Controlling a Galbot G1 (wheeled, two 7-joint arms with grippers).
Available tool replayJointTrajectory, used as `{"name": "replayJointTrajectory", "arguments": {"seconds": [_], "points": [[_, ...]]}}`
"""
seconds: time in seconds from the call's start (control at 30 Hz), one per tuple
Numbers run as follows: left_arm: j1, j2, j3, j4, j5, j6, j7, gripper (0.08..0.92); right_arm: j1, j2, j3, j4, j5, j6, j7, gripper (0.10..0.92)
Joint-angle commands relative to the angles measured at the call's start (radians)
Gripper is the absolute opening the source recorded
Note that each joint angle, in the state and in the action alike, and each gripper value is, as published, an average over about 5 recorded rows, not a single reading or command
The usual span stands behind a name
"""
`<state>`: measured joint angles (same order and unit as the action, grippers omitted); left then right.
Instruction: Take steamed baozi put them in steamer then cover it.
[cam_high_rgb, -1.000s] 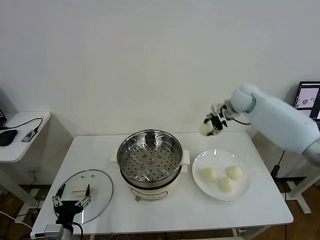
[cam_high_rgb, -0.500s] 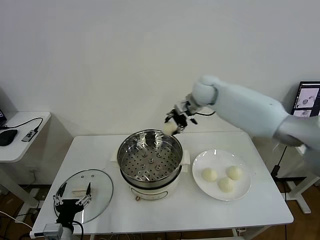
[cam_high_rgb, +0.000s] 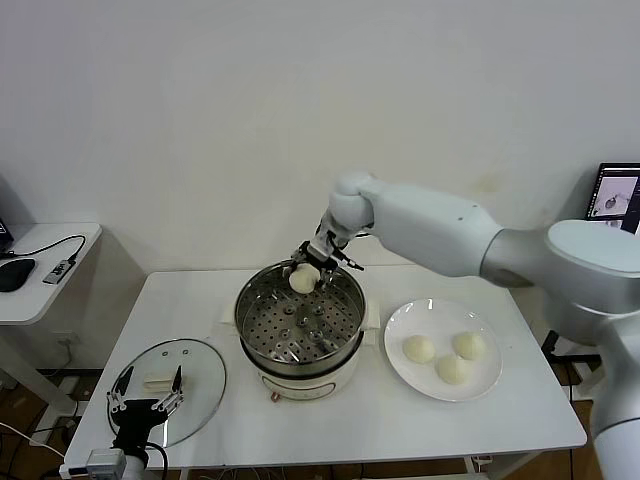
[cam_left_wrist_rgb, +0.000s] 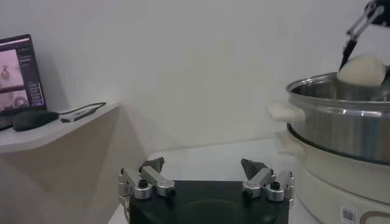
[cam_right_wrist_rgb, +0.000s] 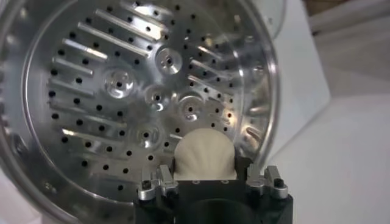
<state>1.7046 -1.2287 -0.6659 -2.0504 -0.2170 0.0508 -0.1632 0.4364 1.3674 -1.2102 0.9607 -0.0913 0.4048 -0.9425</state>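
Where the table's near left corner sits closest to the robot, the left gripper (cam_high_rgb: 145, 405) hangs idle with its fingers spread wide and nothing between them, poised just over the cover (cam_high_rgb: 170, 388). That glass lid lies flat on the white table (cam_high_rgb: 340, 425), its cream handle facing up, well apart from the pot.

A little farther in, at the middle of the table, stands the steamer (cam_high_rgb: 299, 325), its perforated steel tray bare and shining. To its right rests a flat white plate (cam_high_rgb: 487, 385) holding three steamed baozi (cam_high_rgb: 452, 368), grouped close together toward the plate's middle.

Farther back, the right arm reaches across from the right side, over the plate, to the far rim of the steamer. The right gripper (cam_high_rgb: 304, 279) is clenched on one baozi (cam_high_rgb: 302, 280), holding the bun in the air just above the back part of the tray, inside the ring of the rim but not touching the metal. In the right wrist view the bun (cam_right_wrist_rgb: 204, 156) sits snug between the two fingers, with the holed tray spread out beneath it.

Off to the far left, a small side table (cam_high_rgb: 45, 265) carries a mouse and a cable.
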Motion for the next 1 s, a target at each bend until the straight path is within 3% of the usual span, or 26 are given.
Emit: {"name": "replayJointTrajectory", "arguments": {"seconds": [0.03, 0.3, 0.53, 0.77, 1.0], "points": [[-0.001, 0.000, 0.001, 0.001, 0.000, -0.002, 0.000, 0.823, -0.041, 0.066, -0.015, -0.084, -0.162, 0.132, 0.043, 0.605], [-0.003, -0.006, 0.005, -0.001, 0.007, -0.003, -0.003, 0.823, -0.069, 0.107, 0.008, -0.154, -0.240, 0.188, 0.076, 0.628], [0.000, -0.007, 0.000, -0.010, 0.006, -0.001, -0.006, 0.823, 0.001, 0.063, -0.006, -0.091, -0.146, 0.172, 0.079, 0.789], [0.000, -0.004, -0.005, -0.029, 0.006, 0.004, -0.004, 0.823, 0.189, -0.141, -0.100, 0.245, 0.260, -0.218, -0.064, 0.822], [-0.003, 0.000, 0.005, -0.027, 0.014, 0.005, -0.003, 0.823, 0.255, -0.441, -0.101, 0.516, 0.347, -0.603, -0.134, 0.823]]}}
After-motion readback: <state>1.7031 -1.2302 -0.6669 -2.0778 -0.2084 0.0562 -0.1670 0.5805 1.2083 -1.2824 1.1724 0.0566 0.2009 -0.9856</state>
